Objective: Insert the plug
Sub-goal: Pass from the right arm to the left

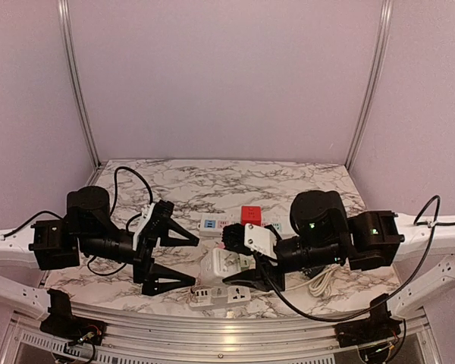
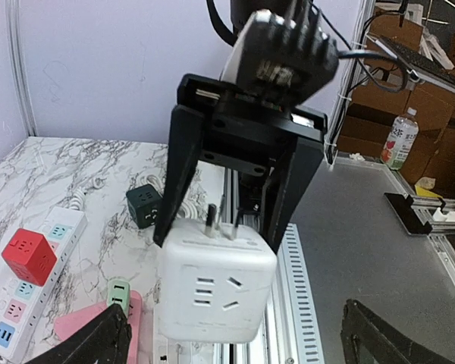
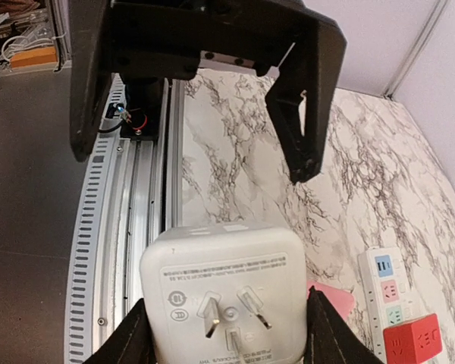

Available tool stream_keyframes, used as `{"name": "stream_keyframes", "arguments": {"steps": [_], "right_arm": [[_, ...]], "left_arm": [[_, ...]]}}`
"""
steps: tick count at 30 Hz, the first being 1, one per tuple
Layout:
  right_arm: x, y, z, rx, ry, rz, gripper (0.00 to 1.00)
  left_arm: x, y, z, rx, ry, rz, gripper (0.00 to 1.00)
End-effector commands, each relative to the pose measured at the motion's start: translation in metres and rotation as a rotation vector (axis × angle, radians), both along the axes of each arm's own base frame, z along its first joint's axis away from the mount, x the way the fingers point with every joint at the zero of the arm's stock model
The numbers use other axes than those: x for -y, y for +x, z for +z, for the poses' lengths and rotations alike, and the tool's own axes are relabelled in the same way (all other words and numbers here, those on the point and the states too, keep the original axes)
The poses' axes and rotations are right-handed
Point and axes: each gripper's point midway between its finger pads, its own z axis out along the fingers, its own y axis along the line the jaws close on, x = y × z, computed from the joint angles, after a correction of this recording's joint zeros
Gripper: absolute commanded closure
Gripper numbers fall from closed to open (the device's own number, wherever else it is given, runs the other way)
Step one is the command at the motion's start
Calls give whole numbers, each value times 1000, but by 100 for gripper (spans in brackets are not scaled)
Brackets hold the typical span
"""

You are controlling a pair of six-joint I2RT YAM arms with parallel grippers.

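White plastic cube plug (image 3: 227,303) with three metal prongs sits clamped in the right gripper (image 2: 220,235), off the marble table (image 1: 288,182), prongs facing that gripper's palm. The left gripper (image 1: 191,262) faces it, spread wide, empty. Probable step: handover. Next, the left fingers must close squarely on the cube's sides.

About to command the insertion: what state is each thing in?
Left gripper: open, empty.
Right gripper: shut on white cube plug.
White cube plug: held aloft, prongs bare, not inserted.
Red cube: seated on power strip.
Dark green cube: loose on table.
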Motion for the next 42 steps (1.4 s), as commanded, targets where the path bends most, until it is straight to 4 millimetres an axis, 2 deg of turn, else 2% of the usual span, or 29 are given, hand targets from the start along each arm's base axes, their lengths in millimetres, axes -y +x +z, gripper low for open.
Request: {"name": "stream_keyframes", "arguments": {"steps": [1,5,13,17,24,29,32,34,38,42], "right_arm": [[10,23,3,-43,-4,-120,73],[10,21,-1,-47,-21,-104,72],[11,17,-8,-61,-35,-92,72],[10,16,-12,-71,-45,-88,72],[9,17,-15,-78,-47,-91,71],[8,18,-20,-78,-60,-95,70],[7,22,-22,-84,-63,-104,70],[7,25,-22,-88,-58,-111,69],[6,32,-17,-89,-33,-127,59],[7,34,-10,-89,-6,-137,43]], "left_arm": [[11,-5,-27,-2,110,-74,1],[24,3,-44,-5,172,-71,1],[38,15,-50,48,217,-62,1],[45,14,-54,50,232,-94,6],[50,13,-66,34,281,-125,35],[50,14,-66,45,283,-125,51],[53,14,-67,43,285,-131,71],[56,15,-69,38,281,-134,80],[61,18,-69,32,247,-115,99],[60,24,-62,24,178,-87,100]]}}
